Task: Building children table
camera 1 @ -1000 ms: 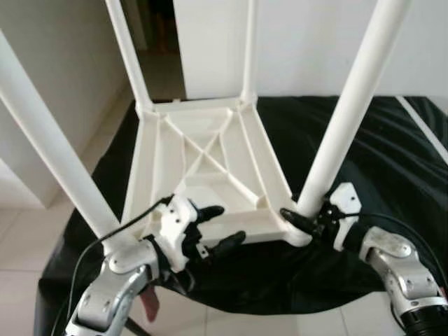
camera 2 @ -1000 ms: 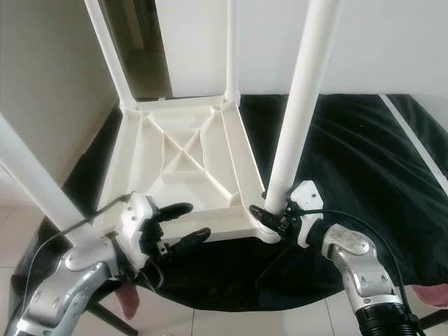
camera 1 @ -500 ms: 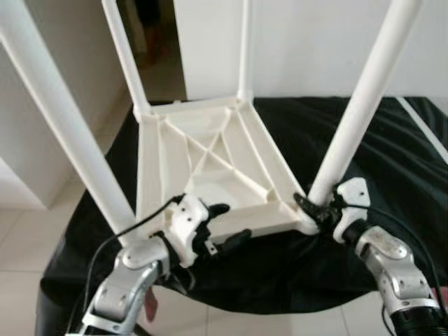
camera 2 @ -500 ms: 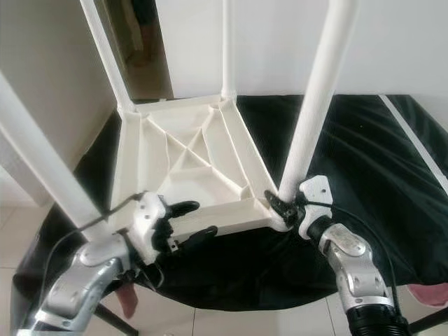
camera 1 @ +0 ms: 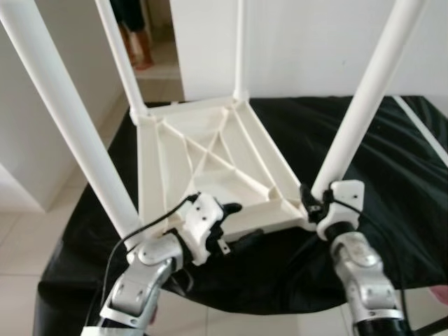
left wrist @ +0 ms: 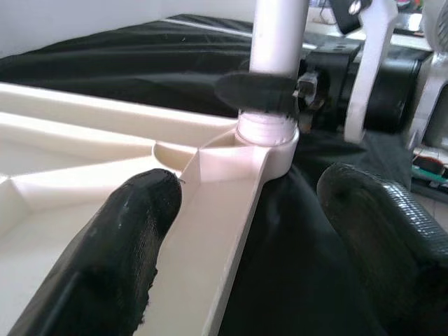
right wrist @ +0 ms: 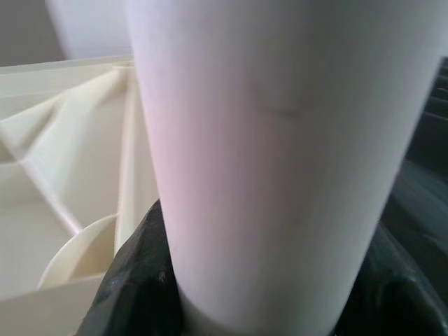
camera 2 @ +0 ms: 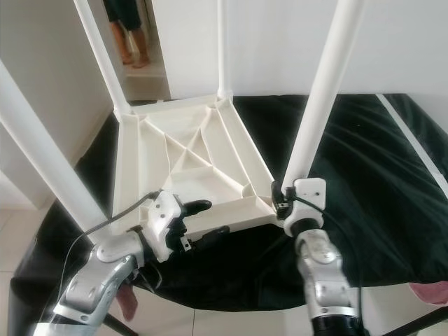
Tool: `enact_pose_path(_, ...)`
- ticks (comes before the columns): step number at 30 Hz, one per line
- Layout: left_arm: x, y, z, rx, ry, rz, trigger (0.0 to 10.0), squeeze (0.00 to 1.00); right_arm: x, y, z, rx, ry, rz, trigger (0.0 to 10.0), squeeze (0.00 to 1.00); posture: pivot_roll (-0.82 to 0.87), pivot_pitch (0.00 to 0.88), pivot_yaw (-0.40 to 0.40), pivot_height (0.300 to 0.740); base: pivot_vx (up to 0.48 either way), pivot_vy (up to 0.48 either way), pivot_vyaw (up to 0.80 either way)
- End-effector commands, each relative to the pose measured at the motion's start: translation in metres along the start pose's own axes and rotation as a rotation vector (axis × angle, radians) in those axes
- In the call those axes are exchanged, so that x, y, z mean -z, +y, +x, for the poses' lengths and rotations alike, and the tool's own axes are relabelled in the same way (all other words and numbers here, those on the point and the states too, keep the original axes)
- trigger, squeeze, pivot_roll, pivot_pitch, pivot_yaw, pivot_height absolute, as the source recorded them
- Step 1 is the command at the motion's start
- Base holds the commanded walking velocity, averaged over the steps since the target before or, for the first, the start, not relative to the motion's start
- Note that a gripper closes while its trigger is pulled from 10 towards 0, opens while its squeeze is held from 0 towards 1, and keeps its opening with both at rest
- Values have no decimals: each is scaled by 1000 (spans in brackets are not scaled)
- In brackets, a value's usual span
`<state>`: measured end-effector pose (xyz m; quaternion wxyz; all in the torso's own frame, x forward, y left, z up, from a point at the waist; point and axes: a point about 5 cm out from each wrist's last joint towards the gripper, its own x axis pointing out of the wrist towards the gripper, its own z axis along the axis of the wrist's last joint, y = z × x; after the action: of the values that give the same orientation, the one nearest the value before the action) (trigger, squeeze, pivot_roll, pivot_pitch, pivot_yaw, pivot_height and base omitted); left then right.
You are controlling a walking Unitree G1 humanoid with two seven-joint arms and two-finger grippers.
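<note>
The upturned table (camera 1: pixel 210 164) lies on the black cloth (camera 1: pixel 392 168); right gripper (camera 2: pixel 282 201) clamps the near-right leg (camera 1: pixel 357 112), left gripper (camera 1: pixel 234 222) straddles the near rim, unclosed: a sideways pull risks unseating that leg.

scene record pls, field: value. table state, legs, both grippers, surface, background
table: white plastic children table, upside down, ribbed underside up
legs: four white legs standing up from the corners
left gripper: open, fingers either side of the table's near edge rail
right gripper: shut on near right leg, at its base by the corner socket
surface: black cloth under the table
background: white wall; a person's legs in the doorway, far left
</note>
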<state>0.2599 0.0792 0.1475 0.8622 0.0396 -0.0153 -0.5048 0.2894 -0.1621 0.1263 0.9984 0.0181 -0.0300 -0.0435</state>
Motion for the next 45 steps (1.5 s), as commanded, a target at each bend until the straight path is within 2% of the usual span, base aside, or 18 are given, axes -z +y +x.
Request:
enact_pose_path(1,7,10,-3,-153,33,-40,10000,0,17,-3,-3,64,81,27,10000,0,-43,24,59,740,0,0,0)
enact_pose_path(2,8,12,-3,-168,42,-36,10000,0,15,1,-2,81,76,38,10000,0,-41,25,55,740,0,0,0)
enact_pose_path(3,8,15,-2,-195,45,-34,10000,0,12,6,-2,148,61,44,10000,0,-40,26,54,740,0,0,0)
enact_pose_path(6,8,16,-2,-201,45,-33,10000,0,11,7,-2,166,58,44,10000,0,-40,26,54,740,0,0,0)
enact_pose_path(8,8,18,1,-233,39,-62,10000,0,13,24,-3,98,73,32,10000,0,-41,30,42,740,0,0,0)
enact_pose_path(10,7,18,3,-248,34,-64,10000,0,13,33,-6,58,79,32,10000,0,-37,32,30,740,0,0,0)
enact_pose_path(12,7,18,3,-252,32,-65,10000,0,13,33,-6,57,80,38,10000,0,-36,32,28,740,0,0,0)
enact_pose_path(19,8,21,4,-300,18,-150,10000,0,8,34,-4,64,55,30,10000,0,-34,40,15,740,0,0,0)
enact_pose_path(20,9,21,5,-309,20,-164,10000,0,6,34,-5,51,39,40,10000,1000,-34,40,15,740,0,0,0)
enact_pose_path(28,9,19,11,-327,24,-195,10000,0,2,33,-7,27,9,42,10000,1000,-43,48,21,740,0,0,0)
enact_pose_path(29,9,22,12,-369,35,-185,10000,0,-1,33,-8,13,-6,44,10000,1000,-48,52,24,740,0,0,0)
enact_pose_path(35,7,29,12,-426,24,-204,10000,0,-4,30,-9,-7,-30,46,10000,1000,-46,59,27,740,0,0,0)
enact_pose_path(39,7,36,10,-503,33,-195,10000,0,-4,21,-12,-16,-40,42,10000,1000,-40,69,22,740,0,0,0)
enact_pose_path(45,4,37,7,-525,5,-183,10000,0,-6,4,-13,-40,-61,24,10000,1000,-40,75,22,740,0,0,0)
